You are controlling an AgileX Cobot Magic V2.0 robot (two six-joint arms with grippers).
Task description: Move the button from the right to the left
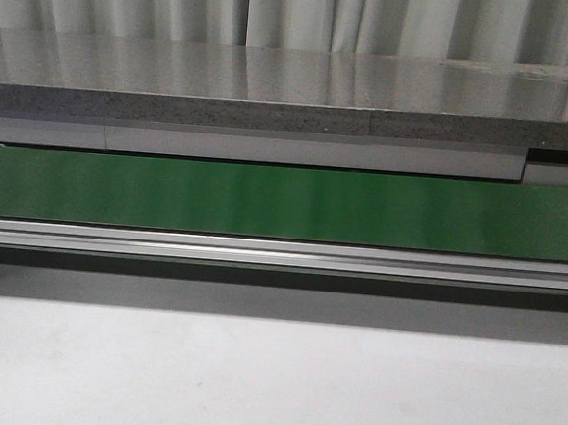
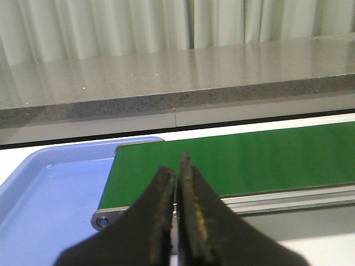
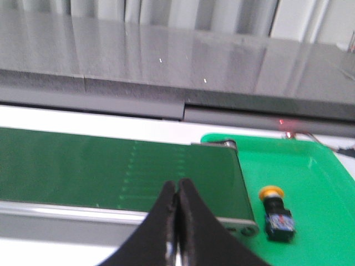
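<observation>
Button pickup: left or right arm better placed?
Right. The button lies in the green tray beside the belt's end, close to the right gripper, whose jaws are shut. The left gripper, also shut, sees only the blue tray and the green belt; no button there.

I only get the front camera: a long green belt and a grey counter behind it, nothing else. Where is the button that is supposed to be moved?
Observer: The button lies on its side in a green tray past the belt's right end; only the right wrist camera shows it.
Visitor: Is a claw holding it?
Observer: No. The right gripper is shut on nothing, over the green belt, apart from the button.
Visitor: And at the other end?
Observer: The left wrist camera shows a blue tray at the belt's left end; no button is visible on the part in view.
Visitor: The left claw?
Observer: The left gripper is also shut, with nothing in it.
</observation>
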